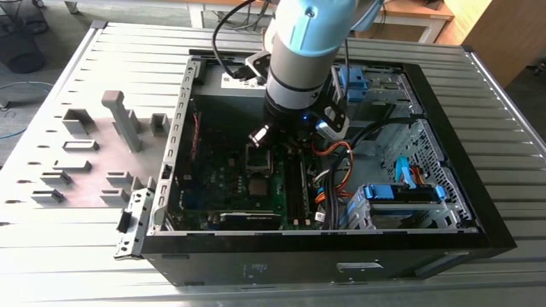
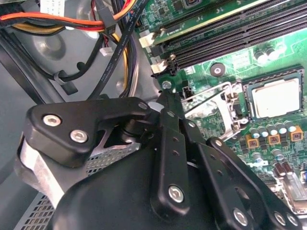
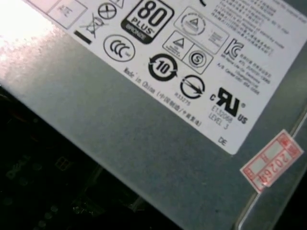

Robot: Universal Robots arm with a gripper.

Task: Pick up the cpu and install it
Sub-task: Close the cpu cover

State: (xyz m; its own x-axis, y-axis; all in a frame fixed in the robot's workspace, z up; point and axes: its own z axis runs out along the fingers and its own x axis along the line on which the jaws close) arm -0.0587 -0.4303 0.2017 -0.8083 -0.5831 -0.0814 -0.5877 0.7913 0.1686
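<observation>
cpu (image 2: 277, 98) seated, near pincer (image 2: 161, 101)

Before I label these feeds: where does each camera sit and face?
Exterior view: off the arm, looking down into the open computer case; the arm reaches in.
Second wrist view: at the wrist, looking past the gripper at the motherboard and socketed cpu.
First wrist view: at the wrist, facing a grey labelled box.
Shared: exterior and second wrist views show the motherboard.
</observation>
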